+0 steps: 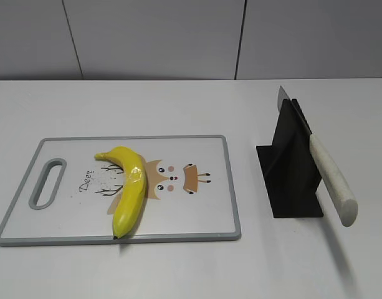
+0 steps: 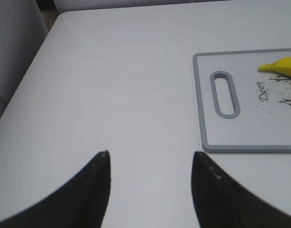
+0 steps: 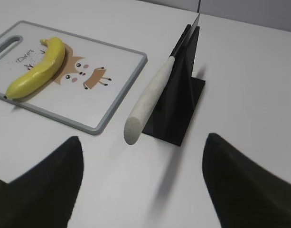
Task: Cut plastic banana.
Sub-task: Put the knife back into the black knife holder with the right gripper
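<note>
A glossy yellow plastic banana [image 1: 129,187] lies on a white cutting board with a grey rim [image 1: 231,187], its dark tip near the front edge. It also shows in the right wrist view [image 3: 38,66], and its stem end shows in the left wrist view [image 2: 280,67]. A knife with a pale handle [image 1: 331,177] leans in a black stand [image 1: 290,168] to the right of the board; it shows in the right wrist view [image 3: 150,99] too. My left gripper [image 2: 150,159] is open and empty over bare table left of the board. My right gripper [image 3: 143,142] is open and empty, just in front of the knife handle.
The cutting board [image 2: 198,95] has a grey oval handle slot [image 2: 224,93] at its left end and a deer print in the middle. The white table [image 1: 178,268] reaches a grey wall at the back. Neither arm shows in the exterior view.
</note>
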